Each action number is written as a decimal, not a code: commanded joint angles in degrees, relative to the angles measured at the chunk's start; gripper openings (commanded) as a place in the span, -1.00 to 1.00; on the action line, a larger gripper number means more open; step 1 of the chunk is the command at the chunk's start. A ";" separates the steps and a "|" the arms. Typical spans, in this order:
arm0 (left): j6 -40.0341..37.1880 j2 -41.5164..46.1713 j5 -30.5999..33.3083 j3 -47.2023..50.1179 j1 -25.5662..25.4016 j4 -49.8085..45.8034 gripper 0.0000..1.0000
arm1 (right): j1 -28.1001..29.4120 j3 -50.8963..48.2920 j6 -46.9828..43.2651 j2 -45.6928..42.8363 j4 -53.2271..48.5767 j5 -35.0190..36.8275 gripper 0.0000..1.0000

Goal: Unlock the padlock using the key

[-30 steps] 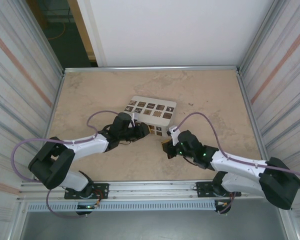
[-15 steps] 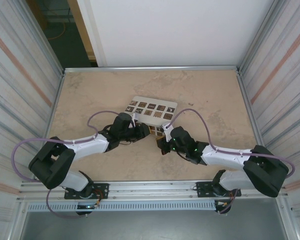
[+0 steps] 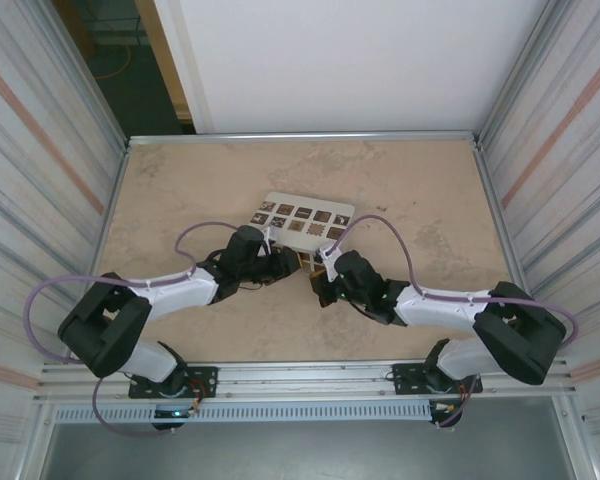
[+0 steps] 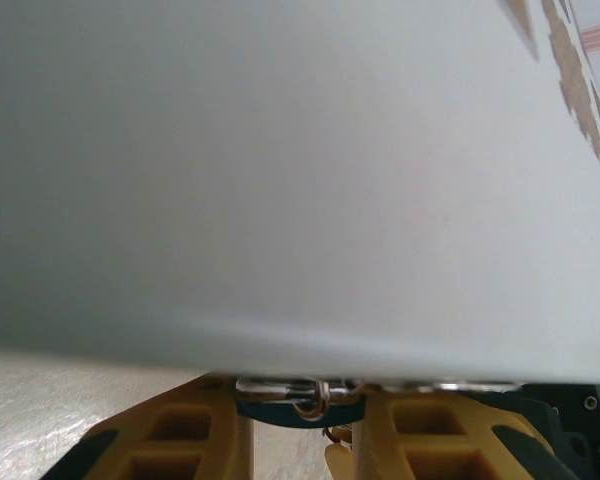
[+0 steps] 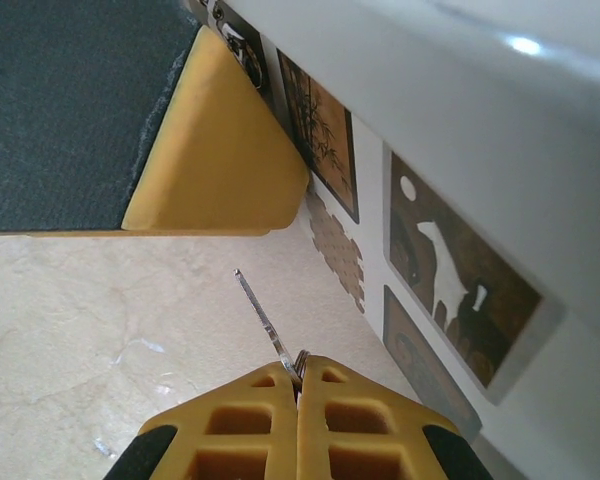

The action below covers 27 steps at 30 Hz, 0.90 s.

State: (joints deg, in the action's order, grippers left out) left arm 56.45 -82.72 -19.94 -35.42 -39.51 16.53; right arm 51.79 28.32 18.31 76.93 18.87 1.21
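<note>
- The key (image 5: 265, 320) has its long axis on a slant in the right wrist view. Its tip points up and left toward the left gripper (image 3: 288, 262) and stops short of it.
- The right gripper (image 5: 298, 372) is fully closed, pinching the key's head low over the table (image 3: 180, 190).
- The padlock (image 4: 280, 408) lies crosswise, clamped between the left gripper's partly closed fingers, with its pale shackle toward the white box (image 4: 280, 180).
- The white box carries brown square tiles; its inside is hidden.
</note>
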 commanded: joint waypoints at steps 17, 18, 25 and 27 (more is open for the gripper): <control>1.30 0.19 -3.08 -2.46 -0.86 2.80 -1.00 | 0.42 2.88 -4.95 4.58 0.53 4.48 -1.00; 1.30 0.17 -3.08 -2.46 -0.84 2.80 -1.00 | 0.42 2.84 -4.86 4.71 0.88 4.58 -1.00; 1.43 0.17 -3.23 -2.46 -0.96 2.71 -1.00 | 0.11 3.34 -4.25 5.66 1.60 5.09 -1.00; 1.35 0.19 -3.21 -2.46 -0.95 2.71 -1.00 | 0.07 4.24 -4.58 6.19 -0.09 5.68 -1.00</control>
State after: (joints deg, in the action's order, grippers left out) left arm 56.84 -82.98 -19.62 -35.57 -39.57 16.51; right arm 52.16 30.65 14.31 81.65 20.51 4.56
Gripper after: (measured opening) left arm 0.245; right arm 0.054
